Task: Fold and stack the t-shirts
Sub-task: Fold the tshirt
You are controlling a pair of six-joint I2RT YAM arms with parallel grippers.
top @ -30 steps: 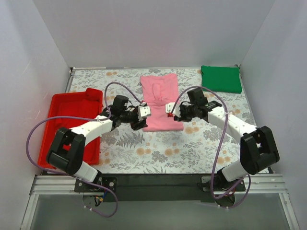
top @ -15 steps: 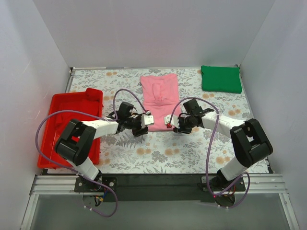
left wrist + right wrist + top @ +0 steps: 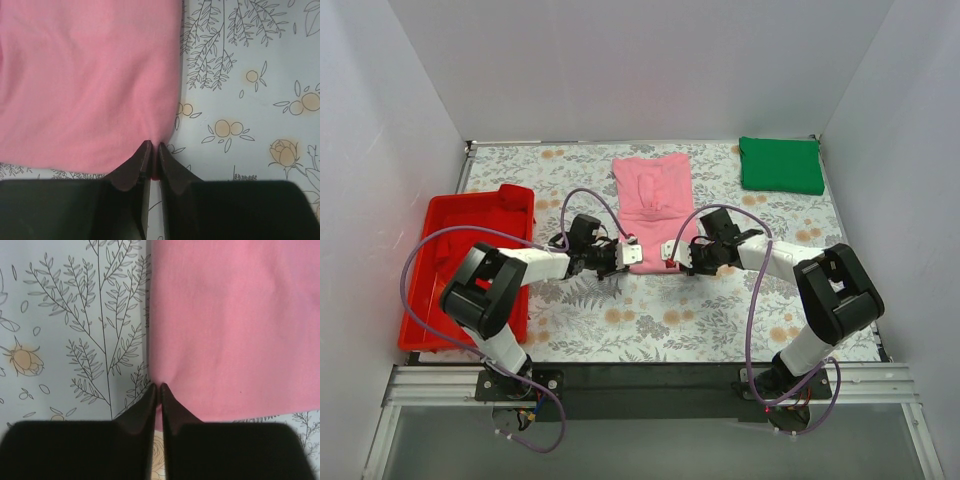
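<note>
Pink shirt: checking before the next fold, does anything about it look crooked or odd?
Nothing stands out. The pink shirt lies straight on the table; the left gripper and right gripper are shut on its near corners, with only slight puckering there.

The light pink t-shirt (image 3: 652, 200) lies flat, with its sleeves folded in. Its near hem is pinched at one corner by the left end effector (image 3: 631, 255) and at the other by the right end effector (image 3: 668, 251). The dark green t-shirt (image 3: 780, 165), folded into a neat rectangle, lies well apart, beyond and to the right of the right end effector.
</note>
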